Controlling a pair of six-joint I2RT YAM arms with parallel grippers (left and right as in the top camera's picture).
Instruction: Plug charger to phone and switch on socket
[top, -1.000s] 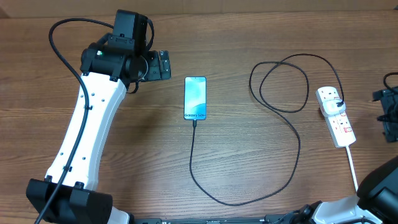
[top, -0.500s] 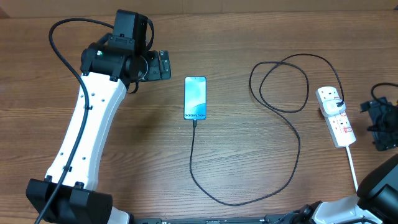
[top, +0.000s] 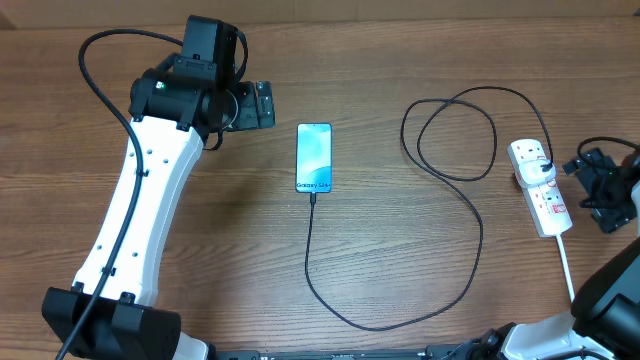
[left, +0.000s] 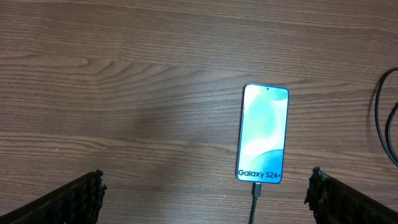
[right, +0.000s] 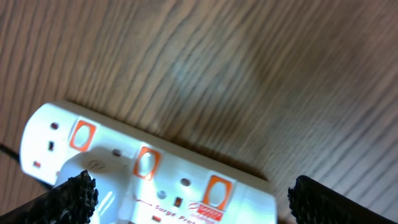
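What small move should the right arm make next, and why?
Probably ease the right gripper sideways over the socket and down onto one of the red switches near the white plug. The charger already meets the bottom edge of the phone, so plugging looks done. The gripper hovers open beside the socket, touching nothing. Which switch serves the plug I cannot tell.

Only a narrow strip of bare bench (top: 590, 100) separates the right hand (top: 592, 188) from the socket (top: 540, 188). The charger (top: 482, 232) lies in flat loops on the socket's other side, and the socket's thick white cord (top: 566, 265) trails off its near end. Around the phone (top: 313, 157), both long sides and the far end lie open.
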